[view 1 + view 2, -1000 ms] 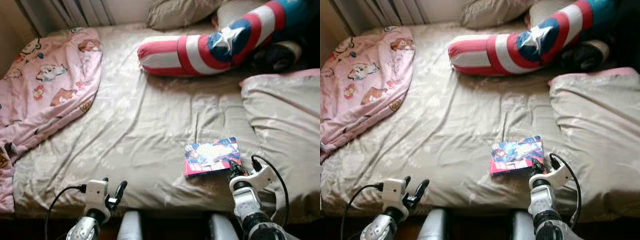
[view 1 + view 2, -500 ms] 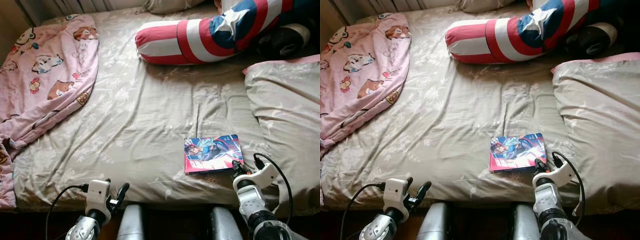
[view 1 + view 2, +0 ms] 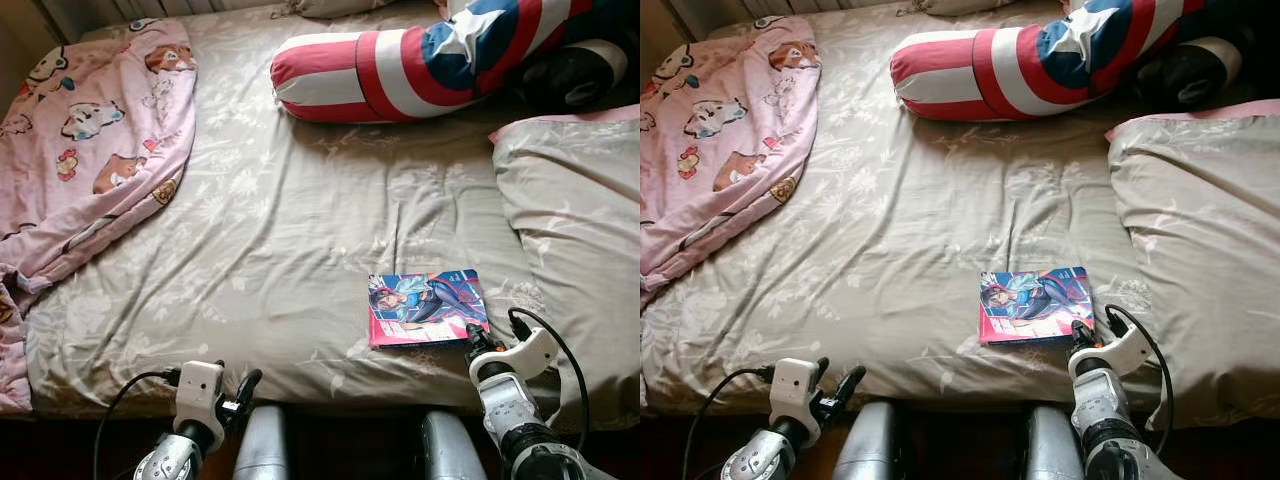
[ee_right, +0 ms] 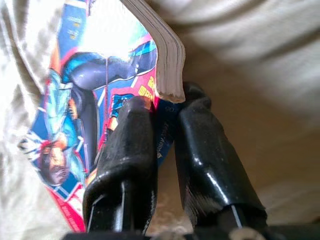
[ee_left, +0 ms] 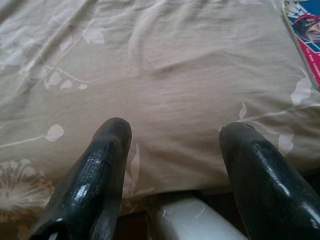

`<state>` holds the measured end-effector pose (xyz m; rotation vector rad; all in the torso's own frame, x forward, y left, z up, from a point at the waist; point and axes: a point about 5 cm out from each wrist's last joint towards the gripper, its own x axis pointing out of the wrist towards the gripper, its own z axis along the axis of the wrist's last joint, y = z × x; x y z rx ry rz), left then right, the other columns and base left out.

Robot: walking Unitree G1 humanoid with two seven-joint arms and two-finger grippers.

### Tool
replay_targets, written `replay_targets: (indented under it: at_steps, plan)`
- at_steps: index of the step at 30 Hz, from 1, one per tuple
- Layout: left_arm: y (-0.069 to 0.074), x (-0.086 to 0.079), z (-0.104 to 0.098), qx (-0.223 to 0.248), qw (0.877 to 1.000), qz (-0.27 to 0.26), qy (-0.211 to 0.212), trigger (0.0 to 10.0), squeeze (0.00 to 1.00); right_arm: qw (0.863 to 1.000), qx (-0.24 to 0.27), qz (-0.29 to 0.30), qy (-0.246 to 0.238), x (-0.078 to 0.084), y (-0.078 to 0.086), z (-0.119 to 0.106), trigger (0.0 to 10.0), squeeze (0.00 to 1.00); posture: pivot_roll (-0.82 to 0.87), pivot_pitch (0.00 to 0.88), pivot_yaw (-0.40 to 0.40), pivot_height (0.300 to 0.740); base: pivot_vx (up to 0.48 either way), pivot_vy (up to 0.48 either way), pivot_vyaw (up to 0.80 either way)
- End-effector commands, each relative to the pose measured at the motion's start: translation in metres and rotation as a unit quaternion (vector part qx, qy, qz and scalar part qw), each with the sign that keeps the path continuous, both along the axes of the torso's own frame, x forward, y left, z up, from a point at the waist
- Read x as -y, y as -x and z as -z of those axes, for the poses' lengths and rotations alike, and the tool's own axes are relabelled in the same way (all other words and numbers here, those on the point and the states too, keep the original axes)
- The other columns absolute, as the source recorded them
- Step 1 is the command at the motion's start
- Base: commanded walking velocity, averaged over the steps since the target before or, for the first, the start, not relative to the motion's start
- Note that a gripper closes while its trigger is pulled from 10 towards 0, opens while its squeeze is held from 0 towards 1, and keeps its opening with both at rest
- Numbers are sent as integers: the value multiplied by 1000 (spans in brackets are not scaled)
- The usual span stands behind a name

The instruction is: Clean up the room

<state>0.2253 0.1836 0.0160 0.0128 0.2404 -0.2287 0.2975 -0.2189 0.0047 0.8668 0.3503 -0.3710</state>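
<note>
Bed (image 3: 300, 230) | comic book (image 3: 427, 308) flat, long axis left-right | right gripper (image 4: 162, 145) jaws pinch its corner | left gripper (image 5: 172, 135) jaws apart

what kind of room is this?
Most likely a bedroom, perhaps a child's: a bed with a beige floral sheet, a pink cartoon-print blanket, a striped bolster pillow, and a comic book pinched by the right gripper.

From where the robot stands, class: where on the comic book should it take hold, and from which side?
Grip the comic book at its near right corner, coming from the bed's front edge. It lies flat on the sheet, so only an edge offers a hold, and that corner is nearest the right pincer, whose fingers already close on the cover there, pages curling up beside them.
</note>
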Motion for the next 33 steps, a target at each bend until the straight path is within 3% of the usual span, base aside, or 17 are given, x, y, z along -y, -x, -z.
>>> replay_targets:
  at_steps: [1, 4, 5, 7, 12, 13, 19, 21, 23, 24, 25, 33]
  plan:
    - [7, -5, 5, -17, 1000, -4, -14, 10000, 0, 998, -65, 1, 16, 2, 22, 22, 10000, 0, 192, 292, 133, 622, 0, 0, 0]
    - [7, -5, 4, -17, 1000, -6, -13, 10000, 0, 997, -70, 10, 22, 5, 24, 22, 10000, 0, 194, 293, 133, 622, 0, 0, 0]
    - [7, -5, 4, -17, 1000, -6, -13, 10000, 0, 997, -74, 15, 26, 6, 24, 23, 10000, 102, 192, 293, 133, 622, 0, 0, 0]
    - [7, -5, 4, -18, 1000, -6, -13, 10000, 0, 997, -73, 20, 26, 8, 25, 22, 10000, 424, 192, 293, 133, 622, 0, 0, 0]
    - [7, -5, 4, -19, 1000, -5, -13, 10000, 0, 997, -68, 32, 29, 13, 23, 20, 10000, 478, 191, 293, 135, 622, 0, 0, 0]
    - [6, -5, 4, -19, 1000, -5, -13, 10000, 0, 997, -67, 32, 30, 13, 23, 19, 10000, 553, 191, 292, 135, 622, 0, 0, 0]
    - [5, -4, 5, -19, 1000, -5, -14, 10000, 0, 996, -58, 51, 42, 19, 21, 15, 10000, 545, 189, 287, 136, 622, 0, 0, 0]
    - [5, -4, 5, -20, 1000, -5, -15, 10000, 0, 995, -59, 54, 53, 23, 21, 14, 10000, 463, 190, 287, 136, 622, 0, 0, 0]
    - [5, -4, 5, -21, 1000, -4, -15, 10000, 0, 995, -60, 55, 58, 24, 21, 13, 10000, 455, 187, 286, 136, 622, 0, 0, 0]
    - [5, -4, 5, -21, 1000, -4, -16, 10000, 0, 995, -56, 59, 60, 26, 21, 12, 10000, 129, 187, 285, 136, 622, 0, 0, 0]
    - [5, -4, 5, -22, 1000, -4, -16, 10000, 0, 995, -56, 60, 61, 27, 21, 12, 10000, 0, 187, 283, 136, 622, 0, 0, 0]
    - [3, -2, 6, -22, 1000, -4, -15, 10000, 0, 994, -47, 55, 80, 30, 19, 8, 10000, 0, 180, 278, 134, 622, 0, 0, 0]
